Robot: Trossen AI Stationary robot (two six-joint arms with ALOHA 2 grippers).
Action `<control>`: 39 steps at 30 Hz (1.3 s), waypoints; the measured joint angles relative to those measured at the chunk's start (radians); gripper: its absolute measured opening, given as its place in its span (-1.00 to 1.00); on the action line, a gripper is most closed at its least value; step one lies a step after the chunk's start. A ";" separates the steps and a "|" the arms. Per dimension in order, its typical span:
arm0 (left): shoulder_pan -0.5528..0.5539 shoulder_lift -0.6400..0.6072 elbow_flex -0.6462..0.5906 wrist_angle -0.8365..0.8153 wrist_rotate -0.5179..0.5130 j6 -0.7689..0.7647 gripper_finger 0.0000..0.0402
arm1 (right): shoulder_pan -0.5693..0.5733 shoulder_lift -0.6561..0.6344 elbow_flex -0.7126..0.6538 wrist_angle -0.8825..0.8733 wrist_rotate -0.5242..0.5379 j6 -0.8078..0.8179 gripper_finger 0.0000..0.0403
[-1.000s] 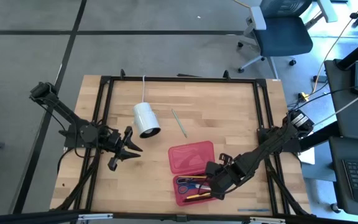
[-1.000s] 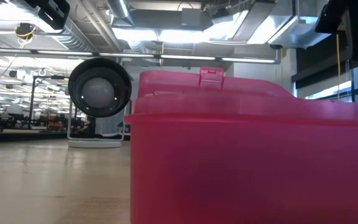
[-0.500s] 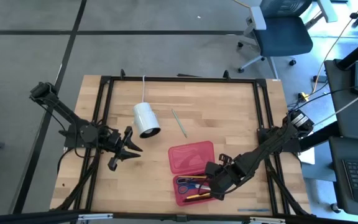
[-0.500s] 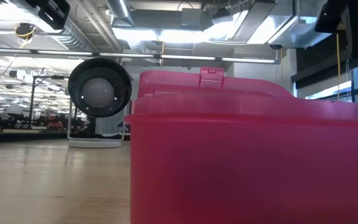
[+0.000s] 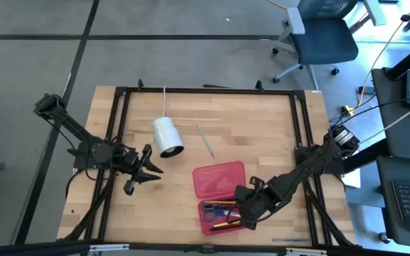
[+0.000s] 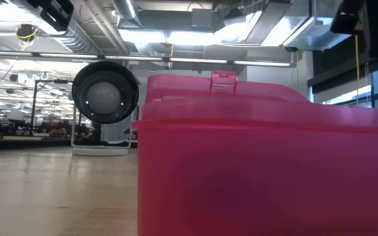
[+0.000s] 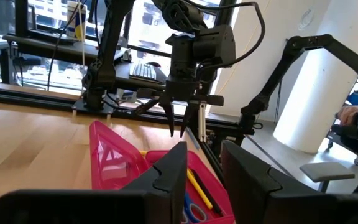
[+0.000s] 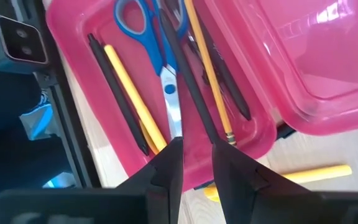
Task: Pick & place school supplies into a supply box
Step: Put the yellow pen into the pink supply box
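The supply box (image 5: 219, 195) lies open near the table's front edge, with its lid (image 8: 316, 56) folded back flat toward the far side. Its tray (image 8: 73, 37) holds blue-handled scissors (image 8: 160, 56), yellow pencils (image 8: 132, 93), and black pens (image 8: 185, 81). My right gripper (image 5: 242, 215) hangs over the tray's right end, pointing steeply down. It is open by a narrow gap with nothing between the fingers (image 7: 171, 124). A green pencil (image 5: 205, 141) lies flat on the table farther back. My left gripper (image 5: 144, 178) waits open and level at the left.
A white desk lamp stands behind the box and left of the green pencil. A yellow pencil (image 8: 316, 173) lies on the table just outside the box's end, under my right arm. Black frame rails (image 5: 119, 142) run along the table's sides.
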 joint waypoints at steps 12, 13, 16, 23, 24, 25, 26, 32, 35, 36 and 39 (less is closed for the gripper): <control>0.000 0.000 0.000 0.000 0.000 0.000 -0.55 | 0.000 0.000 0.000 0.048 0.001 -0.006 -0.56; 0.000 0.000 0.000 0.000 0.000 0.000 -0.55 | 0.000 0.000 0.000 0.048 0.001 -0.005 -0.56; 0.000 0.000 0.000 0.000 0.000 0.000 -0.54 | 0.000 0.000 0.000 0.048 -0.001 0.001 -0.56; 0.000 0.000 0.000 0.000 0.000 0.000 -0.53 | 0.000 0.000 0.000 0.048 -0.016 -0.004 -0.56; 0.000 0.000 0.000 0.000 0.000 0.000 -0.54 | 0.000 0.000 0.000 0.048 -0.016 -0.004 -0.56; 0.000 0.000 0.000 0.000 0.000 0.000 -0.54 | 0.000 0.000 0.000 0.048 -0.016 -0.004 -0.56; 0.000 0.000 0.000 0.000 0.000 0.000 -0.55 | 0.000 0.000 0.000 0.048 -0.016 -0.004 -0.56; 0.000 0.000 0.000 0.000 0.000 0.000 -0.54 | 0.000 0.000 0.000 0.048 -0.016 -0.004 -0.56; 0.000 0.000 0.000 0.000 0.000 0.000 -0.53 | 0.000 0.000 0.000 0.047 -0.026 0.000 -0.56; 0.000 0.000 0.000 0.000 0.000 0.000 -0.53 | 0.000 0.000 0.000 0.045 -0.047 0.005 -0.56; 0.000 0.000 0.000 0.000 0.000 0.000 -0.53 | 0.003 0.000 0.000 0.006 -0.128 0.073 -0.56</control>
